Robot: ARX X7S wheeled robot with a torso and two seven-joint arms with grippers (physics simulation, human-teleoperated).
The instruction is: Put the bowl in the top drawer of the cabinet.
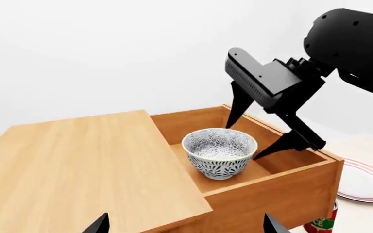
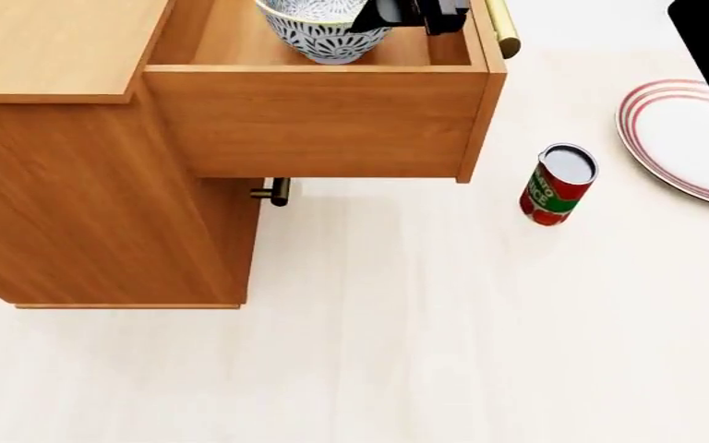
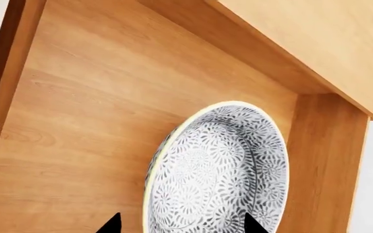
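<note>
The scene is seen by the head view from above, looking steeply down over the cabinet (image 2: 96, 185) front and the pale floor (image 2: 453, 351), from moderately far. The left wrist view is set beside the cabinet top, facing obliquely across it into the open top drawer (image 1: 283, 182), at middle range. The right wrist view is held close over that drawer, pointed down into it. The bowl (image 1: 219, 152) in the drawer is shared by all three views.
</note>
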